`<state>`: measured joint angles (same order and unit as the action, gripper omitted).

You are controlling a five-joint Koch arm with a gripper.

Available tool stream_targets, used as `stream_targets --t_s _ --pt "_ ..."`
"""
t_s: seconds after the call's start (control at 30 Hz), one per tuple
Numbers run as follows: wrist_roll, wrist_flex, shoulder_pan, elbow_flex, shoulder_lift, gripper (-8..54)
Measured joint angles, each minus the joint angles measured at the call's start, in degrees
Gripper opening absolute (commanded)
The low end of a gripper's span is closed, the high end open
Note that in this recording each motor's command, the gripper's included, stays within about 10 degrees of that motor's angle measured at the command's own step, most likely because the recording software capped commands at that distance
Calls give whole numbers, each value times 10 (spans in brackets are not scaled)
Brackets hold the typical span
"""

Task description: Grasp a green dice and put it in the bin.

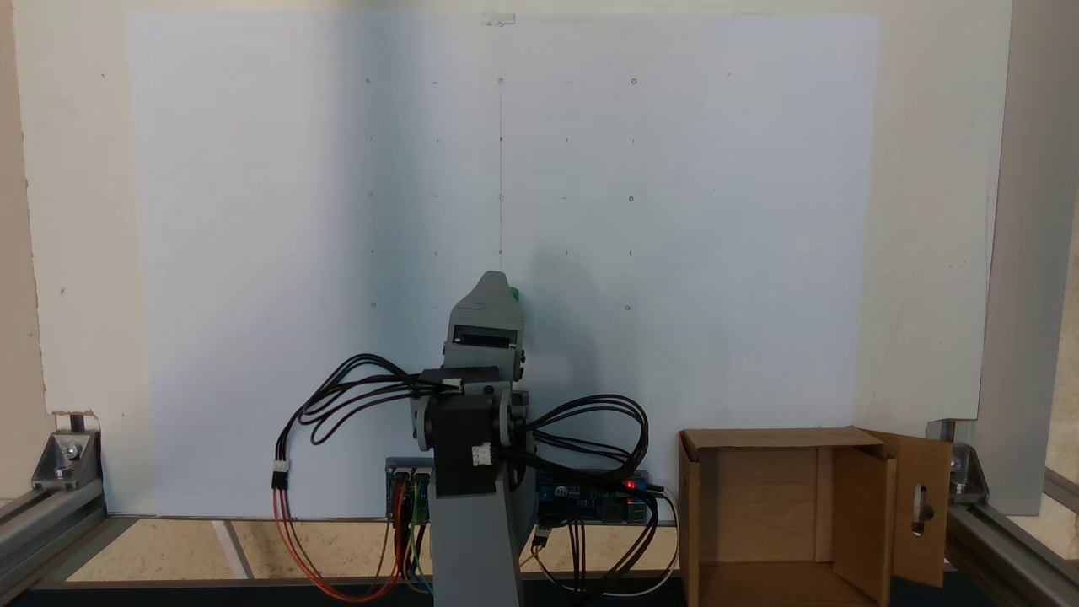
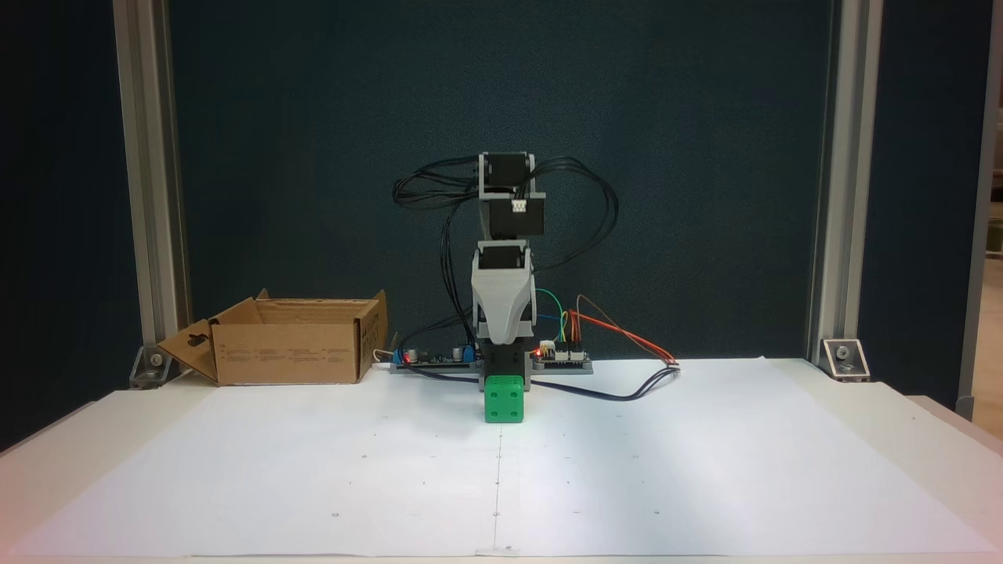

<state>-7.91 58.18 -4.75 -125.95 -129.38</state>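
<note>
The green dice (image 2: 504, 399) rests on the white paper sheet, straight in front of the arm. From behind, only a green sliver of the dice (image 1: 513, 294) peeks out to the right of the gripper tip. My grey gripper (image 2: 504, 338) points down, its tip above and just behind the dice and apart from it. Seen from behind, the gripper (image 1: 496, 282) covers most of the dice, and its jaws overlap, so any gap between them is hidden. The bin (image 1: 759, 438), a brown cardboard box with open flaps, stands beside the arm's base; it is at the left in the front-facing fixed view (image 2: 290, 348).
Circuit boards (image 2: 560, 358) and looping cables (image 1: 337, 396) surround the arm's base. A cable trails onto the paper (image 2: 642, 384). Aluminium frame posts (image 2: 831, 196) stand at the table's back corners. The white paper sheet (image 2: 705, 470) stretches wide toward the front.
</note>
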Motion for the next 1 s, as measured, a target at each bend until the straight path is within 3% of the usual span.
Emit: stream_targets --t_s 1.0 --pt "-1 -54 -13 -64 14 447"
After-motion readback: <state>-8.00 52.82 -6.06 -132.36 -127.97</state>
